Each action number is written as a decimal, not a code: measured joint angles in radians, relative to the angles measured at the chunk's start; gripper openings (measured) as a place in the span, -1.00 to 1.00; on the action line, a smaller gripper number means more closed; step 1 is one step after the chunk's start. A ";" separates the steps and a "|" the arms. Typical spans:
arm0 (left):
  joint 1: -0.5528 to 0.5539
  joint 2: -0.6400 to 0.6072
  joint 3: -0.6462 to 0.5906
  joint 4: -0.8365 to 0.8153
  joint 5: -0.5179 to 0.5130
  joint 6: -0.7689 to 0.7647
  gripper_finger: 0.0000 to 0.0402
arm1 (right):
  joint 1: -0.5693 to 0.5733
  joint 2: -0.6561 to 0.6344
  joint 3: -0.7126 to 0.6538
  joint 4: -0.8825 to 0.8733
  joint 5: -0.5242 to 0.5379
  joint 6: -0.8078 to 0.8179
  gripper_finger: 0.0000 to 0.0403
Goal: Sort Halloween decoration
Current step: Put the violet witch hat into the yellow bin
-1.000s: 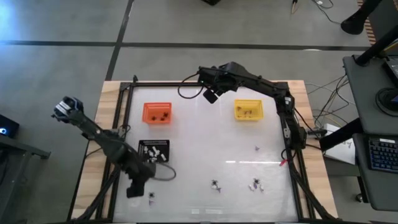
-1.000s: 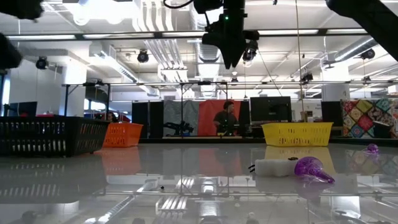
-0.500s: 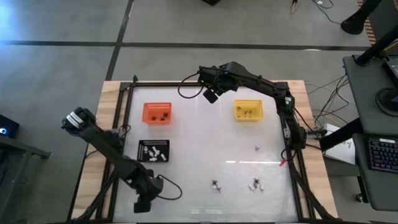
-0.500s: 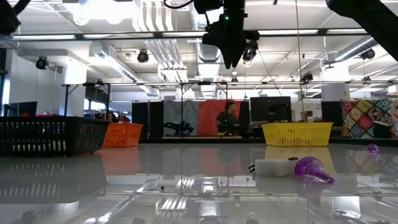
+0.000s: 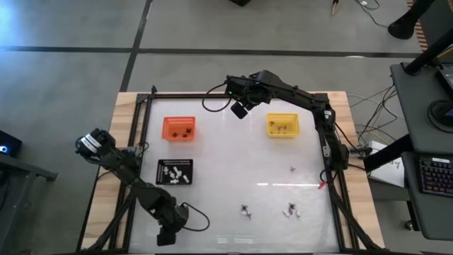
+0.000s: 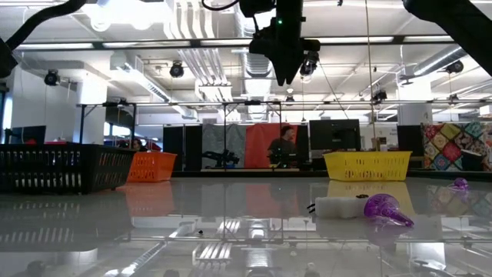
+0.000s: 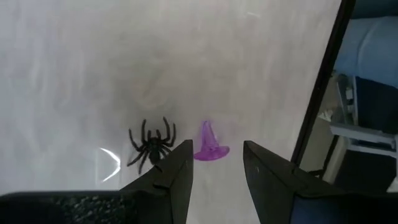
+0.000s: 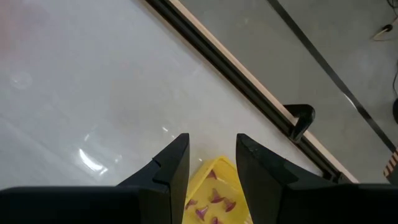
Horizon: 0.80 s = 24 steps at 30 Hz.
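My left gripper (image 5: pixel 165 236) hangs open and empty near the table's near edge, left of the middle. Its wrist view (image 7: pixel 216 171) shows a black spider (image 7: pixel 151 144) and a purple witch hat (image 7: pixel 208 144) lying on the white table just ahead of the fingertips; the hat lies in line with the gap and the spider off to one side. My right gripper (image 5: pixel 241 110) waits open and empty, raised at the far middle; it also shows in the low view (image 6: pixel 286 54). More trinkets lie near the front: a spider (image 5: pixel 245 210), white pieces (image 5: pixel 290 210) and a small one (image 5: pixel 291 168).
An orange tray (image 5: pixel 178 128) and a yellow tray (image 5: pixel 282 125) stand at the back; the yellow one (image 8: pixel 214 193) holds purple hats. A black tray (image 5: pixel 175 171) with white pieces stands at the left. A dark frame (image 5: pixel 212 94) rims the table. A person shows far off in the room (image 6: pixel 281 146).
My left gripper has gone toward the table's near edge and a little to the right, and now stands over the trinkets that lay beside it. My right arm has kept still.
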<state>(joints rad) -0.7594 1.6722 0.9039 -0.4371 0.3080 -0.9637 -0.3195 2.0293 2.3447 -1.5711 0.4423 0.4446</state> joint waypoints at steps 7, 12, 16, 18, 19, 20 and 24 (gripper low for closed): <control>-0.007 0.000 0.000 0.015 0.007 -0.018 -0.39 | 0.000 0.000 0.000 0.000 0.000 -0.004 -0.40; -0.007 0.000 -0.002 0.015 0.003 -0.018 -0.39 | 0.000 0.000 0.000 0.000 0.001 -0.004 -0.40; -0.007 0.018 -0.002 0.018 -0.006 -0.018 -0.39 | 0.000 0.000 0.000 0.000 0.002 -0.004 -0.40; -0.007 0.038 -0.003 0.022 0.007 -0.018 -0.39 | 0.000 0.000 0.000 0.000 0.002 -0.004 -0.40; -0.006 0.047 -0.002 0.026 0.022 -0.018 -0.39 | 0.000 0.000 0.000 0.000 0.002 -0.004 -0.40; -0.006 0.054 -0.001 0.028 0.033 -0.018 -0.39 | 0.000 0.000 0.000 0.000 0.002 -0.004 -0.40; -0.006 0.074 0.000 0.030 0.031 -0.019 -0.39 | 0.000 0.001 0.000 0.000 0.002 -0.004 -0.40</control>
<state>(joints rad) -0.7650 1.7460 0.9039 -0.4072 0.3388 -0.9827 -0.3195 2.0300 2.3447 -1.5708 0.4446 0.4408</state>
